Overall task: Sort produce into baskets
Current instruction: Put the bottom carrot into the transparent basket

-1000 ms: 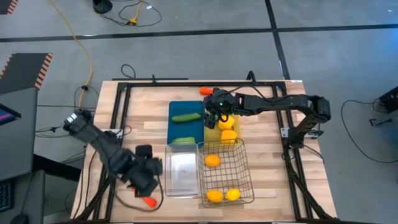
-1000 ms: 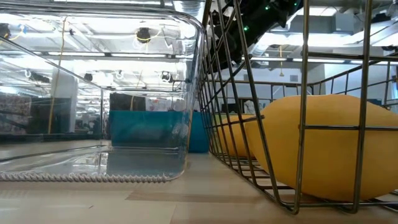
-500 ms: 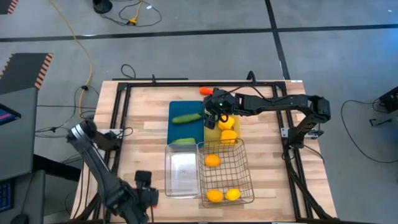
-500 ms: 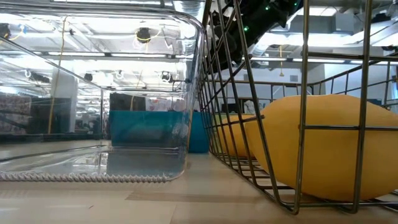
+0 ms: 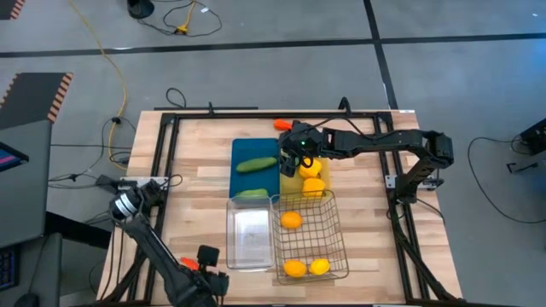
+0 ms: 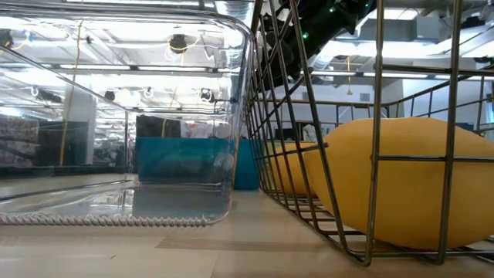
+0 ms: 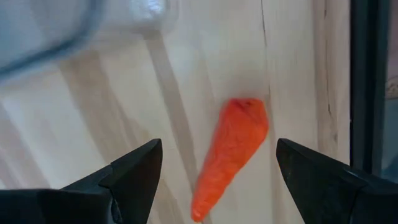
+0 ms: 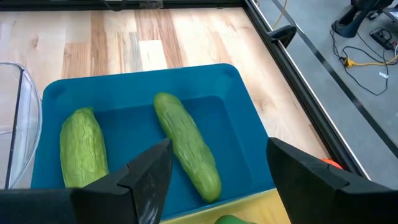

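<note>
The left pincer (image 7: pixel 214 180) hangs low near the table's (image 5: pixel 196 188) front edge, fingers spread to either side of a carrot (image 7: pixel 231 154) lying on the wood just beside the clear bin (image 5: pixel 249 239), not touching it. The right pincer (image 8: pixel 214 180), also spread and empty, hovers over the yellow tray (image 5: pixel 290 186), next to the blue tray (image 8: pixel 239 134) holding two cucumbers (image 8: pixel 186 146). Oranges (image 5: pixel 292 220) and a lemon (image 5: pixel 320 266) sit in the wire basket (image 5: pixel 337 230).

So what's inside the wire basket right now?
The wire basket holds an orange at its far end, another orange and a yellow lemon at the near end. Nothing seems hidden under them.
</note>
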`<control>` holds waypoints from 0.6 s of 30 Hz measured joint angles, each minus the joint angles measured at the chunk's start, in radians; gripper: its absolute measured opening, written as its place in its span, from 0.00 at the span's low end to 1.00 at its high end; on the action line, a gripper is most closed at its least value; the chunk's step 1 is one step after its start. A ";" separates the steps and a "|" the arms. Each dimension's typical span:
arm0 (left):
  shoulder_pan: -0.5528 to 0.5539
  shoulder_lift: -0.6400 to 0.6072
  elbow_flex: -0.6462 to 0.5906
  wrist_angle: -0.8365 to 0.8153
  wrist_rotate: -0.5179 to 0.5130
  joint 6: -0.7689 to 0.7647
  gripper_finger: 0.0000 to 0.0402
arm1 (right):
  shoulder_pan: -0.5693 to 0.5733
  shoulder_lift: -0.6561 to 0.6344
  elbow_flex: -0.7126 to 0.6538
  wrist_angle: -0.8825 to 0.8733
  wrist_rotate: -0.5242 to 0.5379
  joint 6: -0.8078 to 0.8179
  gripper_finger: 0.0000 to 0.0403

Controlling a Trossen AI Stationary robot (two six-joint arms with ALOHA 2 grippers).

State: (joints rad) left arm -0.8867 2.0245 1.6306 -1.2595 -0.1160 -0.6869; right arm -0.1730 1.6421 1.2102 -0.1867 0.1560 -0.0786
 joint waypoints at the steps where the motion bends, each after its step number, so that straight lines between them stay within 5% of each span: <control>1: 0.000 0.014 0.000 0.002 0.021 -0.001 0.75 | 0.000 0.000 0.000 0.000 0.000 0.000 0.71; 7: -0.001 0.093 0.000 0.061 0.114 -0.020 0.75 | 0.000 0.000 0.000 -0.001 0.000 0.000 0.71; 18: 0.001 0.122 0.000 0.069 0.008 -0.056 0.75 | 0.000 0.000 0.000 -0.003 0.000 0.000 0.71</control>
State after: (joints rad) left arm -0.8862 2.1464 1.6306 -1.1900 -0.1081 -0.7428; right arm -0.1730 1.6421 1.2102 -0.1895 0.1558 -0.0790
